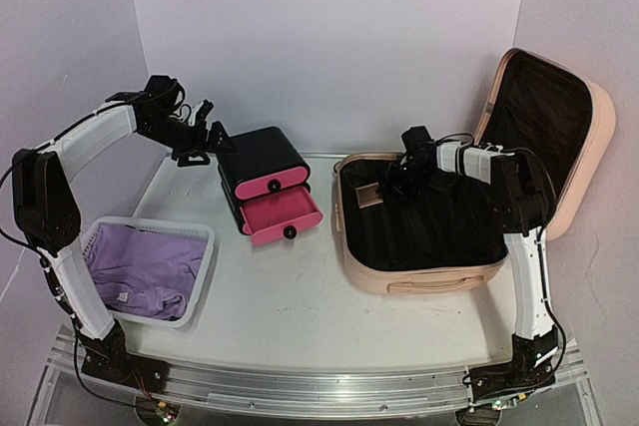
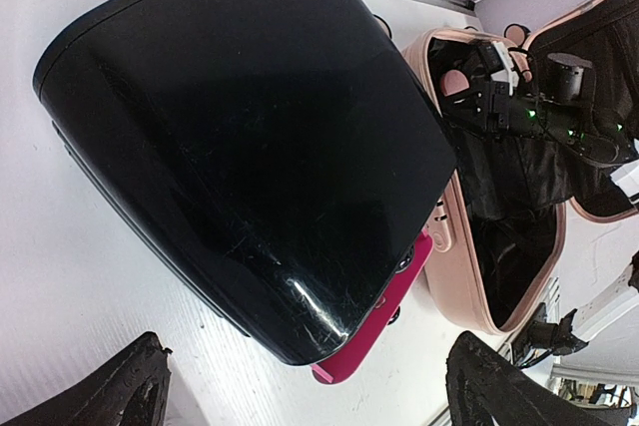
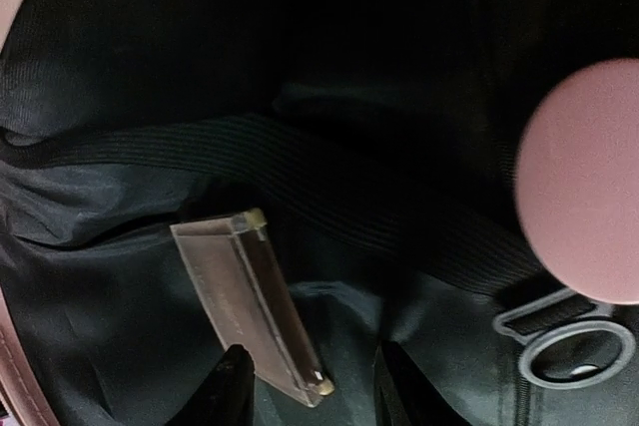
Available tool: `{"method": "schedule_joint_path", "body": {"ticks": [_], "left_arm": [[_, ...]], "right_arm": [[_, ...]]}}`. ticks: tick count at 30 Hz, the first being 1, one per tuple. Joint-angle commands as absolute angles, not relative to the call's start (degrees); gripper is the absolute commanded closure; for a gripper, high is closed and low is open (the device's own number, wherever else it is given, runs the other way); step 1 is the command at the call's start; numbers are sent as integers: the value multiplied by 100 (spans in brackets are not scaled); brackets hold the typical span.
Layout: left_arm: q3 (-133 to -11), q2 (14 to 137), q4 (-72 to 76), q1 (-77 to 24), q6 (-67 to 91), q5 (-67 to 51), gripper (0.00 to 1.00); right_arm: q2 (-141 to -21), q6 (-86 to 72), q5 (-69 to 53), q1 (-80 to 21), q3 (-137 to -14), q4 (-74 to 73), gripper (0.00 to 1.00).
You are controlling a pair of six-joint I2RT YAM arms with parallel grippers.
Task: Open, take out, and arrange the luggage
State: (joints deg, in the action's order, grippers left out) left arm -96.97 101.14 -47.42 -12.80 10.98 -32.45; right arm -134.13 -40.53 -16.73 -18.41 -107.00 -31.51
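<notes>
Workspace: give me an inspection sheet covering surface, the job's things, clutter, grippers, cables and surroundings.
Surface: white table, no spills seen.
Job's things: luggage lies open with its lid raised to the right and its black lining showing; a flat brown item lies inside.
Clutter: drawer box with its lower pink drawer pulled out; white basket holding purple cloth.
Grippers: left gripper is open above the drawer box. Right gripper is inside the luggage, its fingers apart on either side of the brown item's end.
Cables: black cable looped over the right wrist.
Surroundings: plain pale walls; metal rail at the near edge.
</notes>
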Motion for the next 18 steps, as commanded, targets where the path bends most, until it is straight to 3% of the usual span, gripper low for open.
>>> {"method": "schedule_joint_path", "body": {"ticks": [1, 18], "left_arm": [[-9712, 9988, -4541, -1248, 1107, -3353, 3], [-9711, 10020, -4542, -1245, 1116, -3366, 3]], "right_arm": [[-13556, -4131, -2050, -1865, -11146, -3013, 58], [-13773, -4474, -2522, -1920, -11224, -2437, 70]]}}
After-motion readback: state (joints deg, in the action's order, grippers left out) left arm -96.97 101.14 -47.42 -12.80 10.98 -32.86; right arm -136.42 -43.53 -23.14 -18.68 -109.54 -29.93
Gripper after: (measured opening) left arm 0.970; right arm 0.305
